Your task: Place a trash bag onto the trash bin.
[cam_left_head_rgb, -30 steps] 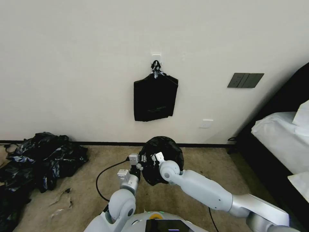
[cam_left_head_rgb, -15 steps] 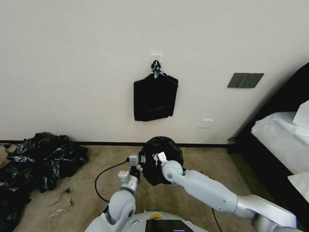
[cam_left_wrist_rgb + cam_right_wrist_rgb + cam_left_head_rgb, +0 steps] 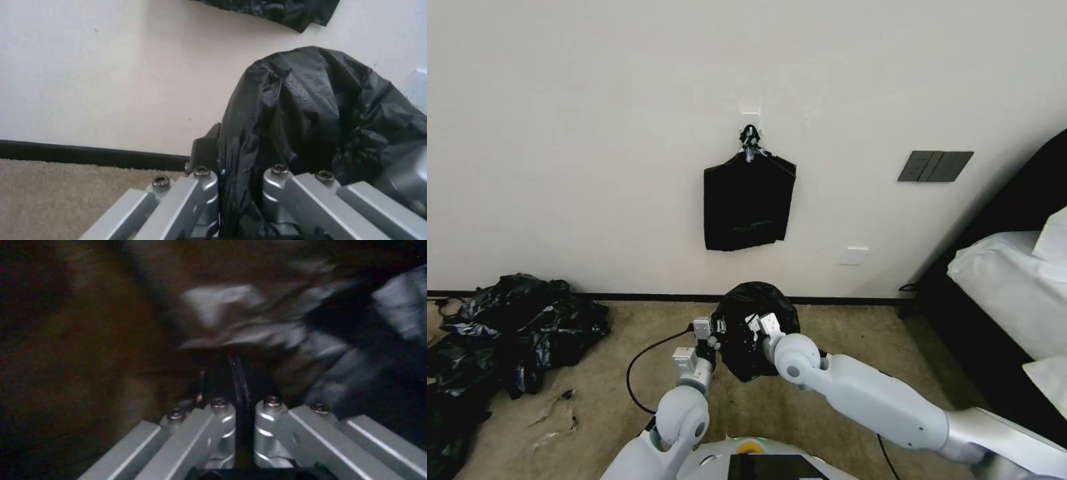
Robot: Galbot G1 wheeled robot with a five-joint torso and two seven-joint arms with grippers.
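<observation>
Centre frame, low: we hold trash bag (image 3: 755,337) between both arms, just before wall. Left gripper (image 3: 710,331) pinches bag's left edge, jaws pressed on film; right gripper (image 3: 757,327) pushes at inside of bag's mouth, jaws shut. Two grippers apart likely meant to spread mouth for bin. Bag billows into dome, crown toward wall, open end facing up toward us; long axis roughly vertical. Bin's place we cannot tell.

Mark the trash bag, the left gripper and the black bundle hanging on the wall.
trash bag (image 3: 760,307): head view, upper bulge of the plastic.
left gripper (image 3: 240,176): left wrist view, between the fingertips pinching the bag.
black bundle (image 3: 748,203): head view, middle of its flat front, below the knot.
</observation>
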